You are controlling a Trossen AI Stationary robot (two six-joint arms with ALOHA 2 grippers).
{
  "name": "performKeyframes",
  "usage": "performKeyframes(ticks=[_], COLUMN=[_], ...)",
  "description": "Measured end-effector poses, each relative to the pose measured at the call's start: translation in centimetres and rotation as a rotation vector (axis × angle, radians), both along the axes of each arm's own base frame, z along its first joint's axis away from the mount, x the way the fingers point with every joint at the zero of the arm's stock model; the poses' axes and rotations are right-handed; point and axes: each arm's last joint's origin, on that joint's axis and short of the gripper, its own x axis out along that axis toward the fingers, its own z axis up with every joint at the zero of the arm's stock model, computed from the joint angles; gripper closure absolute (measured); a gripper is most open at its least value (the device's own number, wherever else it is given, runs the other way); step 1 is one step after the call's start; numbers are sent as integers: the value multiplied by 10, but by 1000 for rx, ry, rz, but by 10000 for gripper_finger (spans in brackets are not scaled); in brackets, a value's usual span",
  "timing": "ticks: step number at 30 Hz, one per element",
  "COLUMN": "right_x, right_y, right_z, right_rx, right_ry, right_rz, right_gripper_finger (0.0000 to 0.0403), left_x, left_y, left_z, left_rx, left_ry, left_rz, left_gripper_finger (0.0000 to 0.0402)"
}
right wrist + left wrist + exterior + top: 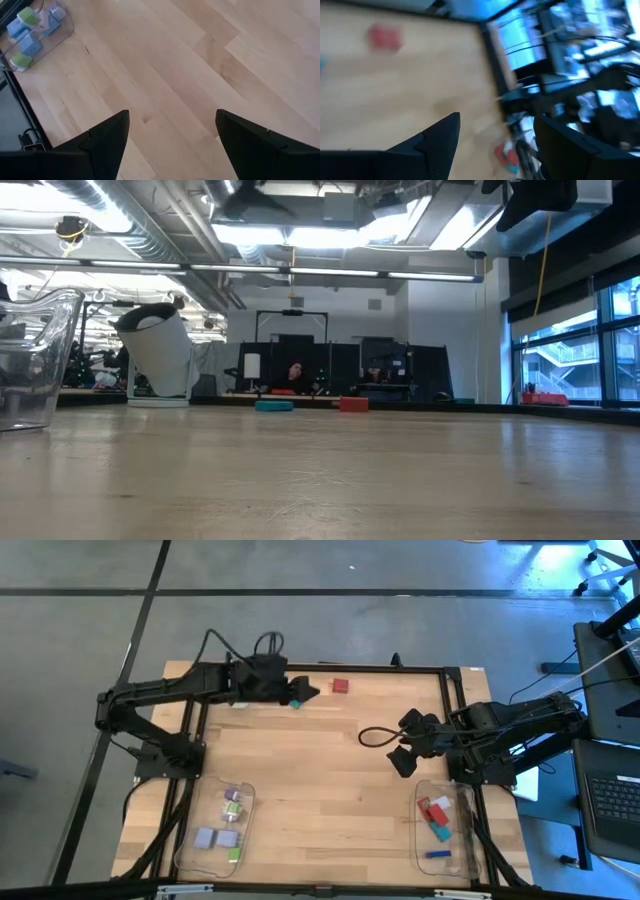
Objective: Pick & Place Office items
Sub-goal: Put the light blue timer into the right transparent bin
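Over the far edge of the wooden table (330,770), the left gripper (305,692), jaws apart and empty, has a small teal block (296,703) beside it at seven o'clock and a small red block (340,686) just beyond at two o'clock, both well apart from the open, empty right gripper (405,743).

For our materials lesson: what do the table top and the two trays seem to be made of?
Table top: likely pale wood with a matte finish, showing plank seams and grain. Left tray and right tray: probably clear glossy plastic, since the contents and wood show through.
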Motion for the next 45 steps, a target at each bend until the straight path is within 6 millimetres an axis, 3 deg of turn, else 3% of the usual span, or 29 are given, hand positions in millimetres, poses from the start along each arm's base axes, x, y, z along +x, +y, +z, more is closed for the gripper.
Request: performKeyframes(ticks=[4, 12, 15, 26, 31, 39, 45], right_x=[0, 0, 0, 2, 9, 11, 10], right_y=[0, 0, 0, 0, -4, -15, -26], right_z=[0, 0, 0, 1, 8, 20, 23], right_rx=[-12, -12, -12, -20, -164, -601, -758], right_ry=[3, 3, 3, -27, -152, -300, -301], right_rz=[19, 19, 19, 8, -106, -372, -495], right_gripper_finger=[103, 103, 103, 103, 103, 103, 103], left_x=[4, 2, 2, 4, 4, 8, 30], left_y=[10, 12, 12, 13, 16, 36, 63], left_z=[13, 14, 14, 18, 15, -17, -64], left_rx=[191, 547, 638, 714, 799, 854, 615], left_ry=[-85, 14, 49, 31, 133, 587, 638], left_rz=[-144, -416, -432, -438, -384, -141, -214], left_gripper_finger=[149, 150, 150, 150, 149, 159, 158])
